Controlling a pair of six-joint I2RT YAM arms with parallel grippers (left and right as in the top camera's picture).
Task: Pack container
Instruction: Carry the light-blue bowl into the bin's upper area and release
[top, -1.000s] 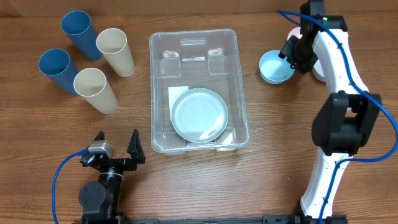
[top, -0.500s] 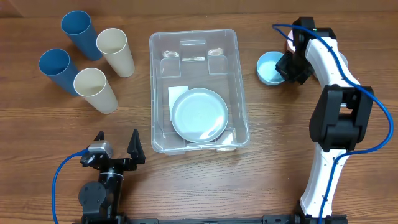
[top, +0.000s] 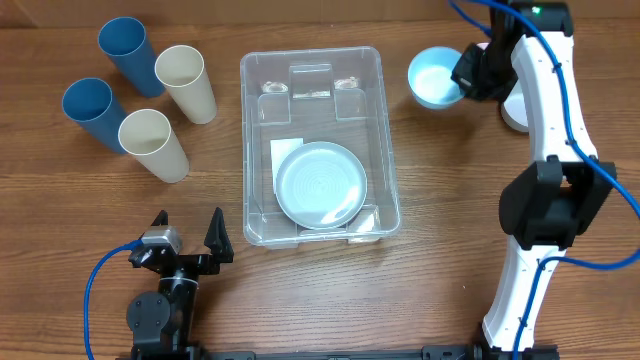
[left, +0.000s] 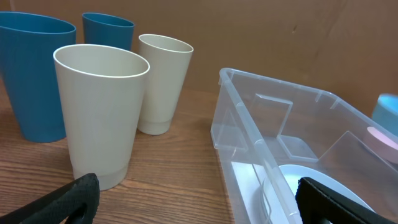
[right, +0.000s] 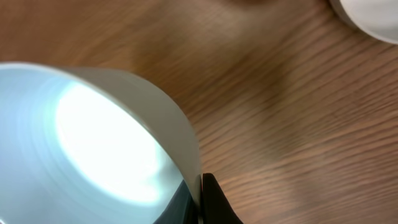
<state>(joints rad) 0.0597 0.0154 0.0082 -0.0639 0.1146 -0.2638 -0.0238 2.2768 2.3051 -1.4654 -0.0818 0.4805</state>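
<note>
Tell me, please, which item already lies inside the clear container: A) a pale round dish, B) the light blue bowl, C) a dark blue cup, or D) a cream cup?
A: the overhead view shows a pale round dish lying on the floor of the container, while the light blue bowl is outside it, held by the right gripper.
</note>
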